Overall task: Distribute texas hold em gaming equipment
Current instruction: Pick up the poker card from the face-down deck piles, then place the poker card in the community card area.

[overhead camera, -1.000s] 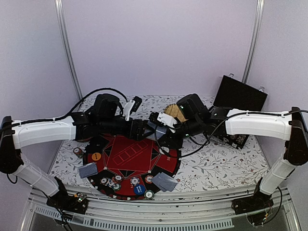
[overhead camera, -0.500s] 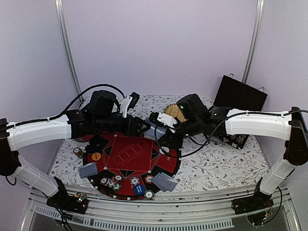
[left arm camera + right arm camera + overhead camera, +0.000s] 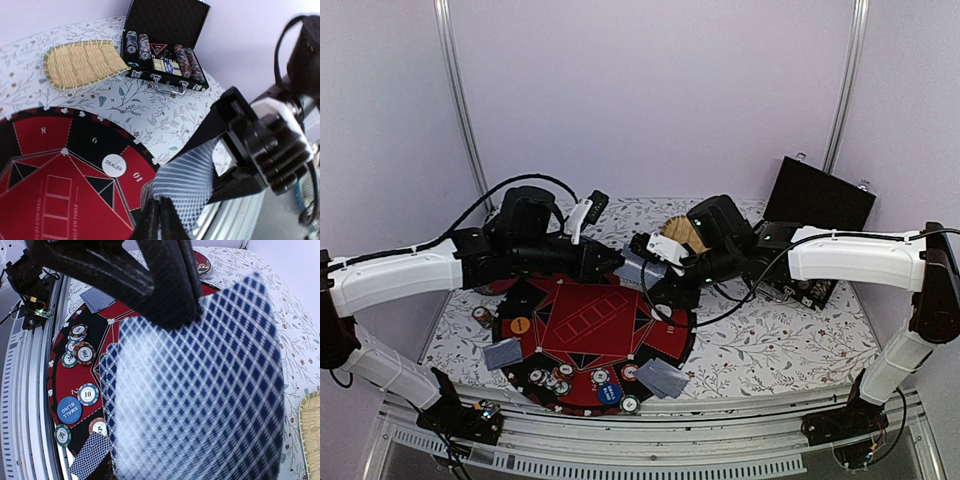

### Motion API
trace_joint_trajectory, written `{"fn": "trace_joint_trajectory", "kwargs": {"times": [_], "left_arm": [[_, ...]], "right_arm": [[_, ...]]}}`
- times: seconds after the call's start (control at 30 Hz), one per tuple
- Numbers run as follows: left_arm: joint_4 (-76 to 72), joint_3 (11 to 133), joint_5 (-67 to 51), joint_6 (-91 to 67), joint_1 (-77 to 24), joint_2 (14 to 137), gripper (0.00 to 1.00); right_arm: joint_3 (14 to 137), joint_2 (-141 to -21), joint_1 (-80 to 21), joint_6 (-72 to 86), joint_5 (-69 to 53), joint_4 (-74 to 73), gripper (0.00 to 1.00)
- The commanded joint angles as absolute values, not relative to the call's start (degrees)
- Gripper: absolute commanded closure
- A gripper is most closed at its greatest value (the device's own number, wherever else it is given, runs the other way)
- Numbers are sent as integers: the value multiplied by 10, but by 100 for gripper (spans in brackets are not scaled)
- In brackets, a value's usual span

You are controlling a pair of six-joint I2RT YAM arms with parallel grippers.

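The right claw (image 3: 650, 268) is clenched on a thin stack of playing cards with blue-and-white lattice backs (image 3: 187, 182), holding it in the air. The left claw (image 3: 160, 220) faces it, its two fingers pressed together on the stack's free upper edge, the edge farthest from the right claw. It appears to be grasping there, though whether it has one card or several cannot be told.

Directly beneath both claws lies the round red-and-black felt poker mat (image 3: 590, 330), and a white round DEALER button (image 3: 114, 165) sits just right of the left claw. Beyond the left claw stand an oval woven straw tray (image 3: 82, 62) and an open black chip case (image 3: 165, 60).

These cards look light, thin and bendy, with slick faces that slide over each other. A flat pinch across the free corner seems best, drawing the top card along its face rather than peeling it. A neighbouring card could cling and come along.
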State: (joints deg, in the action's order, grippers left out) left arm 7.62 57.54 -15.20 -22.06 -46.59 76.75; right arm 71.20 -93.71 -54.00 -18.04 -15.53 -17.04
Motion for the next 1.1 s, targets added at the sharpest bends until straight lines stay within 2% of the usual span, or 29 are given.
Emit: {"fn": "trace_joint_trajectory", "kwargs": {"times": [0.0,0.47,0.83,0.97,1.07], "left_arm": [[67,570,-179,-217,-461,759,100],[65,570,-201,-206,-448,694,100],[327,654,-37,-148,-375,638,100],[414,657,77,-105,-373,676,100],[422,626,148,-106,-375,721,100]], "right_arm": [[710,-925,-543,-186,-149,-157,56],[682,-924,-517,-189,-144,-148,57],[662,-920,-482,-184,-146,-145,57],[660,-913,-479,-189,-145,-146,57],[659,-906,-479,-190,-144,-147,57]]}}
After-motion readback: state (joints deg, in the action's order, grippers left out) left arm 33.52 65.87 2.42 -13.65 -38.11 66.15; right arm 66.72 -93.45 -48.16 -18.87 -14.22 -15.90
